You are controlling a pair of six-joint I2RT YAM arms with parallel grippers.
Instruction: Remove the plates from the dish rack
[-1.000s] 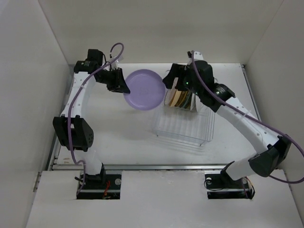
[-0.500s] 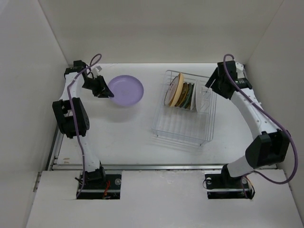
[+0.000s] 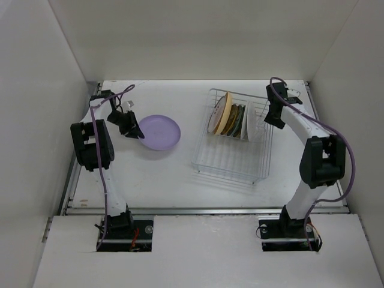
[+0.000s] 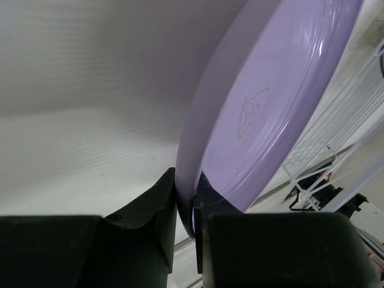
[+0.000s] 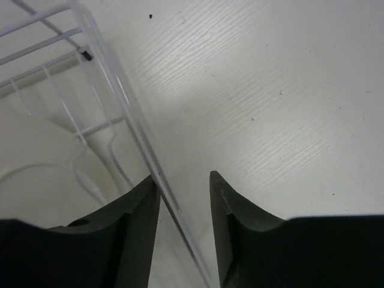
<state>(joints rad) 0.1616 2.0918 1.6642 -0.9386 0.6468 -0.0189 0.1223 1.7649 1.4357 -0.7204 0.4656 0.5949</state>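
Note:
My left gripper (image 3: 137, 132) is shut on the rim of the lavender plate (image 3: 159, 132), which sits low over the table on the left, away from the dish rack. In the left wrist view the fingers (image 4: 187, 198) pinch the plate's (image 4: 264, 102) edge. The dish rack (image 3: 228, 170) of white wire stands in the middle right. Several plates (image 3: 231, 120) stand on edge at its far end, the second from the left pale orange. My right gripper (image 3: 269, 122) is at the rack's far right side. It is open (image 5: 185, 180), with a rack wire (image 5: 123, 96) running along its left finger.
White walls close in the table on the left, back and right. A white plate (image 5: 36, 180) shows just inside the rack in the right wrist view. The near part of the rack holds no plates.
The left arm carried the lavender plate from beside the rack leftward and down. The right arm drew back from the standing plates to the rack's far right side, its jaws narrowing.

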